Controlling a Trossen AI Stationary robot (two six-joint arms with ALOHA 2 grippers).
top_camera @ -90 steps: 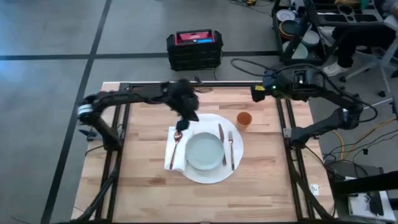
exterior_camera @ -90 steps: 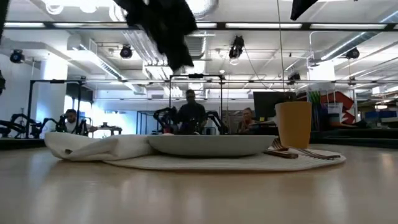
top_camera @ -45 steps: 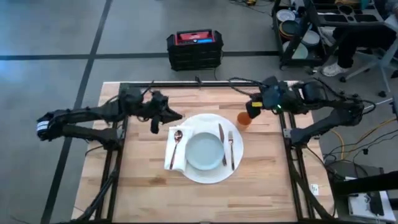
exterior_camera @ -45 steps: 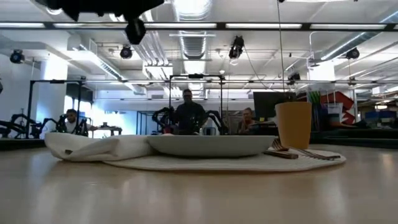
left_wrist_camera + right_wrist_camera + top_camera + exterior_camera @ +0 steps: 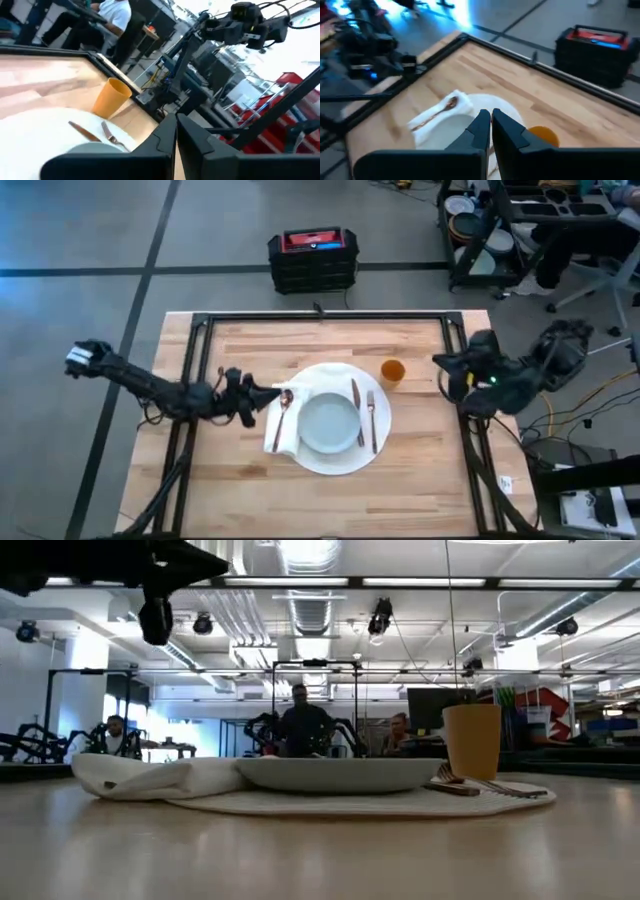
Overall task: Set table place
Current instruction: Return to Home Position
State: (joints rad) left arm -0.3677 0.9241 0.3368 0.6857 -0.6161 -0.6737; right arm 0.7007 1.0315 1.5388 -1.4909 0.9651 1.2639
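The large round white mat (image 5: 335, 463) is seen lying near the middle of the rectangular light-wood butcher-block table (image 5: 240, 490), with a round pale grey-green plate (image 5: 328, 423) set at its centre. A folded white cloth napkin (image 5: 276, 434) is laid at the plate's left, partly over the mat's edge, and a copper-coloured spoon (image 5: 285, 404) is rested on it. A gold knife (image 5: 355, 398) and a gold fork (image 5: 372, 420) are placed on the mat at the plate's right. An upright orange cup (image 5: 392, 371) is stood just beside the mat's far right edge. The left gripper (image 5: 268, 391) is held above the table just left of the napkin, its fingers (image 5: 210, 145) pressed together on nothing. The right gripper (image 5: 445, 363) is held by the table's right rail, apart from the cup, its fingers (image 5: 510, 135) likewise closed and empty.
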